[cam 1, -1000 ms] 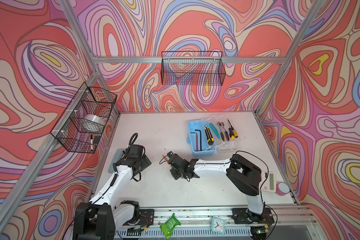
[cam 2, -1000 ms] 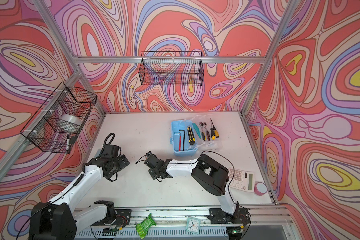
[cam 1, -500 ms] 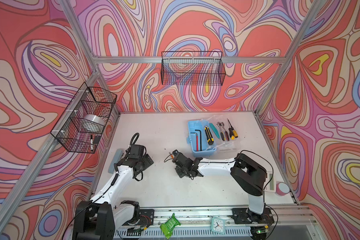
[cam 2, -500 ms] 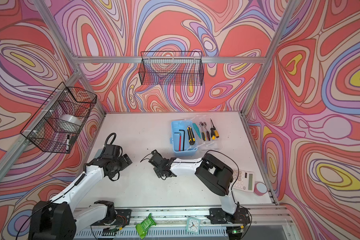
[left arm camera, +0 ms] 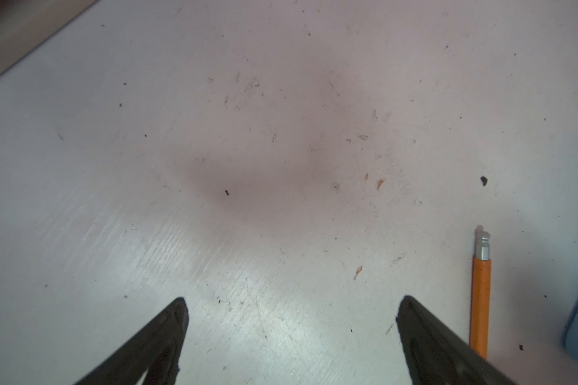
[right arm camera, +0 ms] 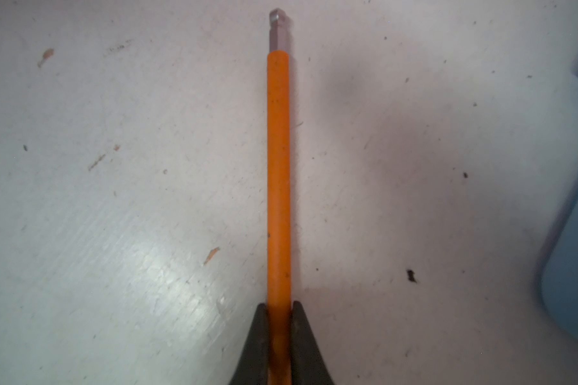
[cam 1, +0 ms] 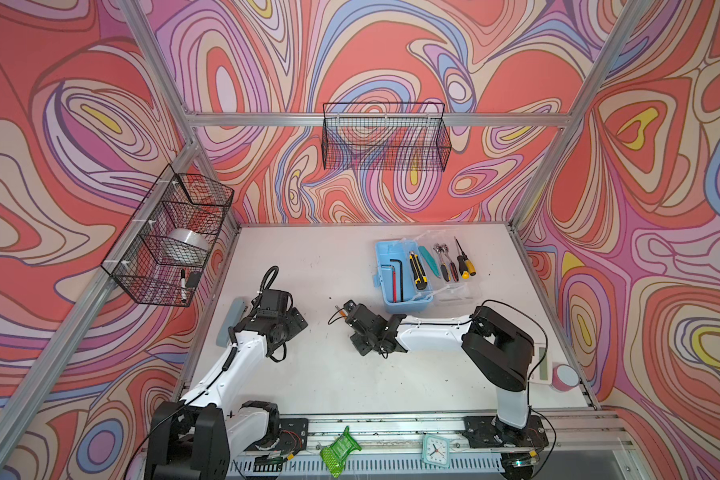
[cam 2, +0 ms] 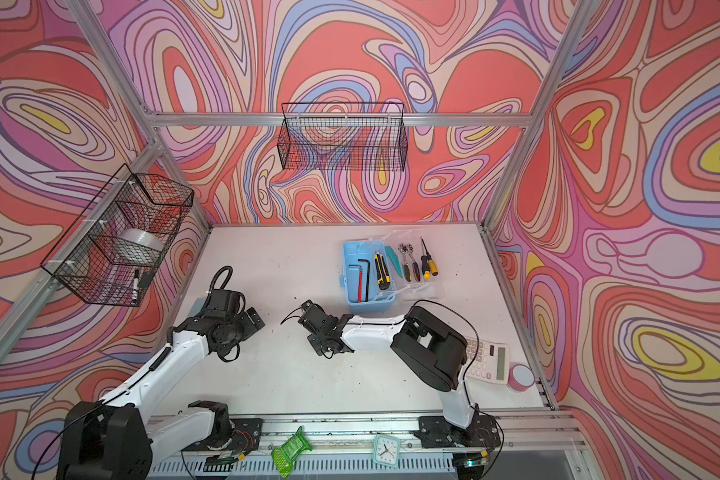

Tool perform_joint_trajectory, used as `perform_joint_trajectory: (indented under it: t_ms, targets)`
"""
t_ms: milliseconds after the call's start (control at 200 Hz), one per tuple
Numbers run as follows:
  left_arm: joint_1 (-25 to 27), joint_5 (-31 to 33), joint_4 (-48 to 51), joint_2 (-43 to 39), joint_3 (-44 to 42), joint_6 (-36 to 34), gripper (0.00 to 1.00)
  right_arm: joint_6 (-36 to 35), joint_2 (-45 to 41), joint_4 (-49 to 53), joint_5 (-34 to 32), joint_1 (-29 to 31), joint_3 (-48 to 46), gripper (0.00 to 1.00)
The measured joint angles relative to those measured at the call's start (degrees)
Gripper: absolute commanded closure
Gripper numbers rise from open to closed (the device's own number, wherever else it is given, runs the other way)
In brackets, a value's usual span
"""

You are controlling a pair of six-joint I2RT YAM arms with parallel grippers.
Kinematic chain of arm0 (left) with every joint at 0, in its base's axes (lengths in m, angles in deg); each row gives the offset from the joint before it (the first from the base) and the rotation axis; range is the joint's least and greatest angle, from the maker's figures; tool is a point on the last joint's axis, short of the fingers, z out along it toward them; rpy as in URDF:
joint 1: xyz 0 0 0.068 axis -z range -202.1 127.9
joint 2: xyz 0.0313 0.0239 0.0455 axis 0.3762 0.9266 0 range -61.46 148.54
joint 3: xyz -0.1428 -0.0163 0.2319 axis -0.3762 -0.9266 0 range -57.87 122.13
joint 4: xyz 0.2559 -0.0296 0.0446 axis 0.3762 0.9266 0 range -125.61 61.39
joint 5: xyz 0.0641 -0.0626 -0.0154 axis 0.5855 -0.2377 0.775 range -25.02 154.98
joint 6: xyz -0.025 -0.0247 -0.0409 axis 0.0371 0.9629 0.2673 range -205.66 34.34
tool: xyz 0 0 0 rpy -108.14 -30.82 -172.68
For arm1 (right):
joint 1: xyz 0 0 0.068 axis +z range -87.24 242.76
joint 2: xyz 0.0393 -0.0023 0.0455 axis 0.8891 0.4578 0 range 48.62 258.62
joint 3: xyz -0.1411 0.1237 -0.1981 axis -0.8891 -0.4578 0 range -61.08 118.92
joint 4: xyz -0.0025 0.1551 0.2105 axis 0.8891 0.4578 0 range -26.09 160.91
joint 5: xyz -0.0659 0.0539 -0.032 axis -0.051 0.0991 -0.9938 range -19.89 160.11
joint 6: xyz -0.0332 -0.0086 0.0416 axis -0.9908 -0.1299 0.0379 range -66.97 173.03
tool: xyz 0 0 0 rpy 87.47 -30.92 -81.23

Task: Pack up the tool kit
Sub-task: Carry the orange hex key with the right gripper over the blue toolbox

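Right gripper [right arm camera: 278, 308] clamped on the orange-sleeved hex key [right arm camera: 278, 166], mid-table.
I judge the pick made. Next I must carry it right and farther back to the light blue tool box [cam 1: 406, 306], then lay it beside the hex keys [cam 1: 395, 278] there. Left gripper [left arm camera: 291, 310] stands wide apart over bare table [left arm camera: 247, 133].

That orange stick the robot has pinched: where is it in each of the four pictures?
In a top view: the orange hex key, a sliver mid-table at the tip of the right tool.
In a top view: same sliver, left of the light blue box.
Left wrist: low, near the right edge.
Right wrist: down the middle.
Shared landmark: the light blue box, at the right edge in both wrist views.
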Motion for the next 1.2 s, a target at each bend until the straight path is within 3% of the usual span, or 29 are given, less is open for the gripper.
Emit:
perform_joint_trajectory:
  t_ms: [315,701,911,1202]
  targets:
    - [1.0,0.4,0.0,0.0,0.0,0.0,0.02,1.2,-0.7,1.0,2.9,-3.3,0.0,1.0]
    - [7.6,3.5,0.1,2.8,3.1,-0.3,0.01,2.5,-7.9,3.1,4.2,-4.8,3.8,1.0]
    - [9.0,3.9,-0.1,4.3,3.1,-0.3,0.01,3.1,-14.8,2.9,4.3,-9.0,4.2,1.0]
    - [10.1,4.1,-0.9,4.5,3.1,-0.4,0.01,3.3,-16.2,3.0,2.7,-15.8,4.2,1.0]
